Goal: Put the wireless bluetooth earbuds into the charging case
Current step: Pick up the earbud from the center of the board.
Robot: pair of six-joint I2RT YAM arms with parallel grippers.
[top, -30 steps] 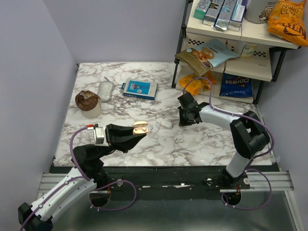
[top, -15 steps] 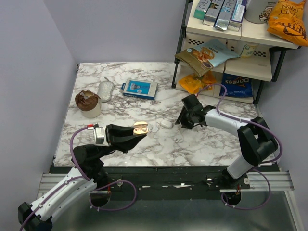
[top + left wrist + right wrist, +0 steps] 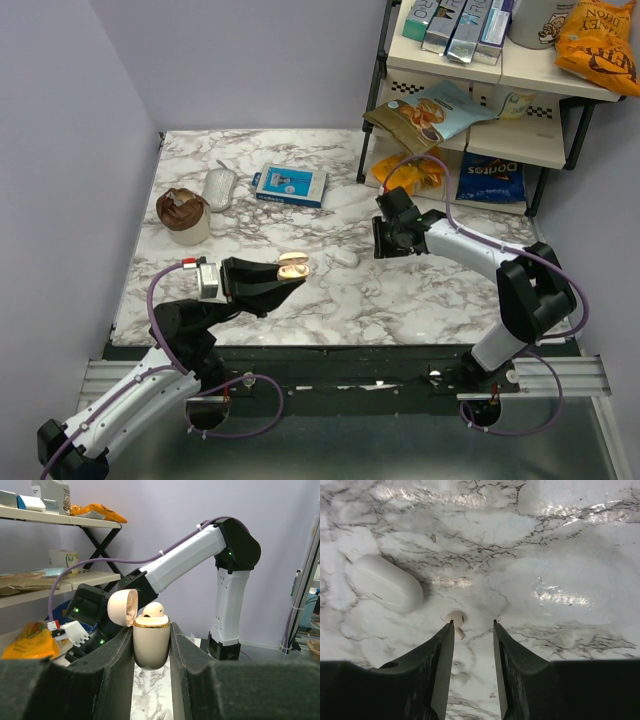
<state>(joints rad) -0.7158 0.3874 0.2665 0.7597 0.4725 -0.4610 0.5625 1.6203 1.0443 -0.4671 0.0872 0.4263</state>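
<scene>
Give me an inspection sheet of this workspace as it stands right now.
Surface: marble table, no spill seen.
Job's things: charging case open, one earbud seated in it; second earbud loose on the marble.
Clutter: white oval case, blue box, brown-topped cup, silvery item.
Grippers: left gripper shut on the charging case, held off the table; right gripper open, above the second earbud.
Cables: purple cables loop off both arms; the right one arcs near the shelf.
Surroundings: shelf rack with snack bags; lavender walls.
</scene>
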